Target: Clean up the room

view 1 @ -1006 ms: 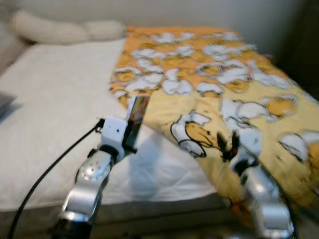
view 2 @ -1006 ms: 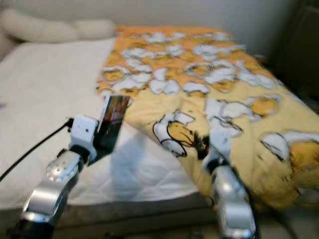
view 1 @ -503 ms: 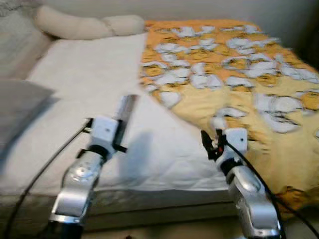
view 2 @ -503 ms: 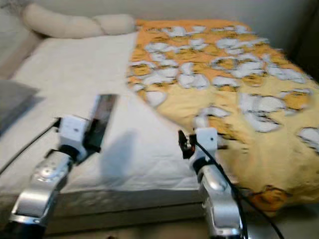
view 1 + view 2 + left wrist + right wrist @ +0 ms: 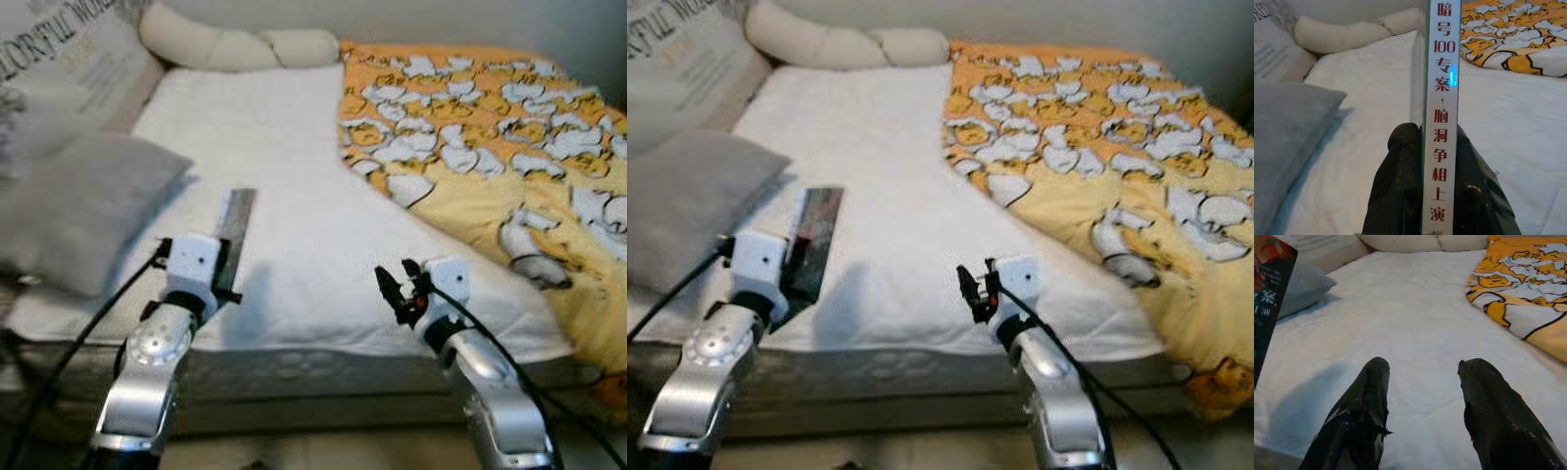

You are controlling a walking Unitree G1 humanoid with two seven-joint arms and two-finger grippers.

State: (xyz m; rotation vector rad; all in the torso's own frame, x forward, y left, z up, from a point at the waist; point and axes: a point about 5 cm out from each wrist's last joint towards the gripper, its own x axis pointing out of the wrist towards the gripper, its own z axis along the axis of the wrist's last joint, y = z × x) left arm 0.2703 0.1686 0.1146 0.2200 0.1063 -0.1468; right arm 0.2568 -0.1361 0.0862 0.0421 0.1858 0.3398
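1. One bed (image 5: 294, 196), white sheet, before me.
2. Yellow duck-print blanket (image 5: 490, 137) over its right half.
3. Grey pillow (image 5: 78, 211) at the left edge.
4. My left gripper (image 5: 1422, 161) clamps a thin book (image 5: 233, 230) upright above the sheet's near left.
5. My right gripper (image 5: 1422, 396) hovers over the sheet, fingers spread, holding nothing.

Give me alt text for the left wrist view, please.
The left gripper holds a thin book upright by its spine, which bears red Chinese characters. Behind it lie a white bed, a grey pillow, a cream bolster and a yellow duck-print blanket.
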